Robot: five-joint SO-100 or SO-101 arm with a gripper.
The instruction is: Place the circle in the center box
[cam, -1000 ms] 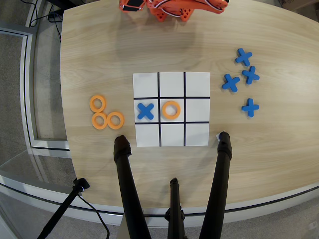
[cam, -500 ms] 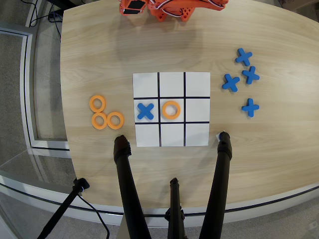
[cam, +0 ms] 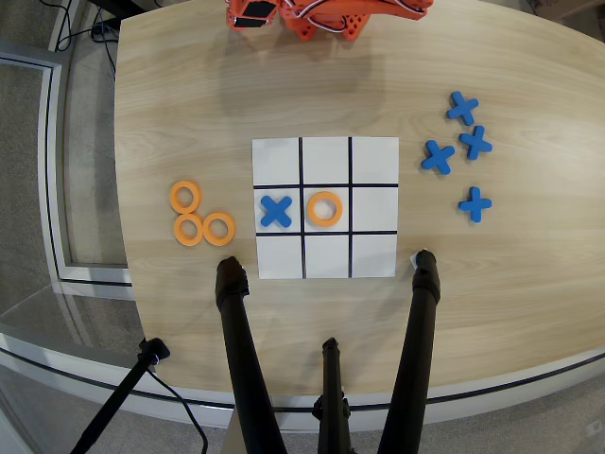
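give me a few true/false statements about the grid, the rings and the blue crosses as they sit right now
1. An orange ring lies in the center box of the grid sheet. True.
2. The blue X on the grid sits in the cell to the right of the ring in the overhead view. False: it is in the cell to the left.
3. Three spare orange rings lie on the table left of the sheet. True.
4. Two loose blue crosses lie right of the sheet. False: there are four.
5. The arm reaches over the grid. False: only part of it shows, at the top edge, away from the sheet.
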